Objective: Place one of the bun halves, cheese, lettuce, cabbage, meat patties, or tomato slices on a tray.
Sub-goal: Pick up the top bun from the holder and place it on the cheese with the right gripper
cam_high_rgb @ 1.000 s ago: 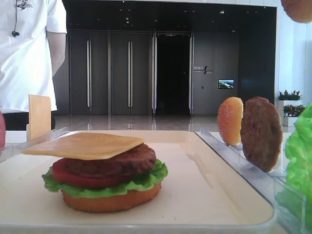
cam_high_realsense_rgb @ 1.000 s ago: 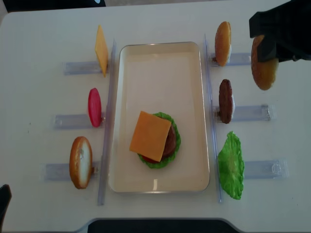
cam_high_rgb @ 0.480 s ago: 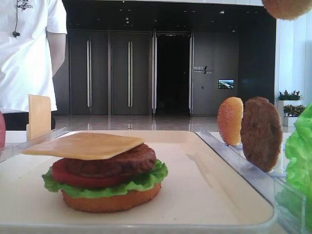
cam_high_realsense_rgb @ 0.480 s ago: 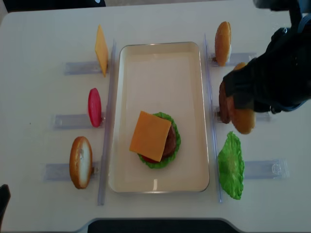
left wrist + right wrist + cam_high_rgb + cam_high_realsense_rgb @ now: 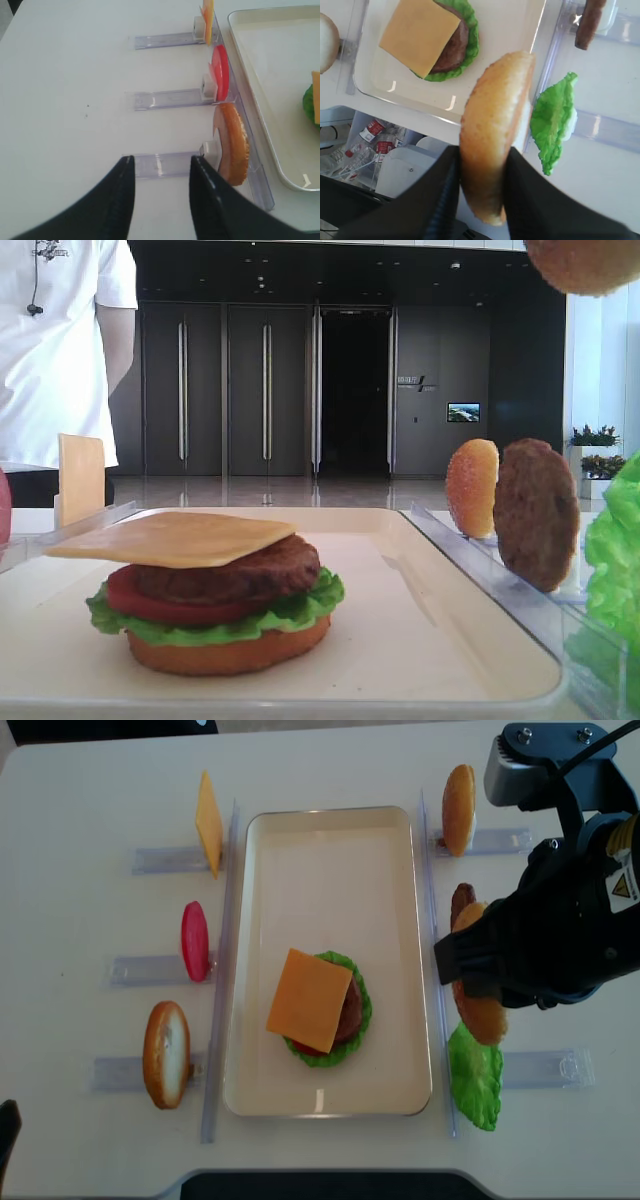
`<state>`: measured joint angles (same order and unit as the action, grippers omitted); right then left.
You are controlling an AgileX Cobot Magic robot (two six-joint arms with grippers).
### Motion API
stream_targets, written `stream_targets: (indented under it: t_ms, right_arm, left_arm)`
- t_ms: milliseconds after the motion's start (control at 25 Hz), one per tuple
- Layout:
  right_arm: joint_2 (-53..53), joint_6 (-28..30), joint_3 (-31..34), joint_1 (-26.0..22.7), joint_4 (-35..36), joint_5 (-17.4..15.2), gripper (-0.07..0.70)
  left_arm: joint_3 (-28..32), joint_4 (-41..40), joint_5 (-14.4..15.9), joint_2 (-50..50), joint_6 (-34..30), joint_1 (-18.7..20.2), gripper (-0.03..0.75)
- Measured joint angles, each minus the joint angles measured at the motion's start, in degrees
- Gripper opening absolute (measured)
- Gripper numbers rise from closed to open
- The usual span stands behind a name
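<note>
Bun top's in the air, just off the tray's right edge

Tray (image 5: 330,830) with the cheese-topped stack (image 5: 318,1005) lies left of the right hand (image 5: 480,200), the nearer one, clenched on the bun (image 5: 492,135): golden, speckled, held on edge. Left hand (image 5: 159,172) hangs part-open with nothing in it over the surface (image 5: 65,75).

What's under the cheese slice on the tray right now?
Under the cheese slice: a meat patty, a tomato slice, lettuce and a bottom bun, stacked on the tray. Their middles are covered.
</note>
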<state>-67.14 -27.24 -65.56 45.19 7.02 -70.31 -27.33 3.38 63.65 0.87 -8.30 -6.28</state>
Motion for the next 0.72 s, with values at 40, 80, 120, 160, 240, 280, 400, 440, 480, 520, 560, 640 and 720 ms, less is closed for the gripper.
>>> stream_targets:
  t_ms: [40, 80, 120, 160, 240, 280, 400, 440, 480, 520, 560, 640, 720]
  right_arm:
    - [0.0, 0.2, 0.0, 0.0, 0.1, 0.0, 0.22]
    - [0.0, 0.7, 0.0, 0.0, 0.3, 0.0, 0.22]
    - [0.0, 1.7, 0.1, 0.0, 1.0, 0.0, 0.22]
    - [0.0, 2.8, 0.4, 0.0, 2.4, 0.1, 0.22]
    - [0.0, 6.0, 1.8, 0.0, 6.0, 0.9, 0.22]
    - [0.0, 7.2, 2.9, 0.0, 7.8, 2.0, 0.219]
    - [0.0, 10.2, 6.2, 0.0, 10.9, 6.6, 0.219]
    - [-0.1, 10.9, 6.9, 0.0, 11.5, 7.9, 0.219]
    - [-0.1, 11.7, 7.7, 0.0, 12.1, 9.1, 0.219]
    - [-0.1, 12.6, 8.4, 0.0, 12.8, 10.3, 0.219]
    - [-0.1, 13.8, 8.9, 0.0, 13.8, 11.3, 0.219]
    - [-0.4, 15.9, 9.1, 0.0, 16.1, 12.9, 0.219]
    - [-1.1, 18.2, 9.1, 0.0, 18.7, 14.5, 0.219]
  left_arm:
    - [0.0, 0.0, 0.0, 0.0, 0.0, 0.0, 0.282]
    - [0.0, 0.0, 0.0, 0.0, 0.0, 0.0, 0.281]
    - [0.0, 0.0, 0.0, 0.0, 0.0, 0.0, 0.278]
    - [0.0, 0.0, 0.0, 0.0, 0.0, 0.0, 0.273]
    - [0.0, 0.1, 0.0, 0.0, 0.0, 0.0, 0.259]
    - [0.0, 0.1, 0.0, 0.0, 0.0, 0.0, 0.249]
    - [0.0, 0.1, 0.0, 0.0, 0.0, 0.0, 0.229]
    - [0.0, 0.1, 0.0, 0.0, 0.0, 0.0, 0.226]
    - [0.0, 0.1, 0.0, 0.0, 0.0, 0.0, 0.224]
    - [0.0, 0.1, 0.0, 0.0, 0.0, 0.0, 0.223]
    - [0.0, 0.1, 0.0, 0.0, 0.0, 0.0, 0.222]
    - [0.0, 0.1, 0.0, 0.0, 0.0, 0.0, 0.222]
    - [0.0, 0.1, 0.0, 0.0, 0.0, 0.0, 0.222]
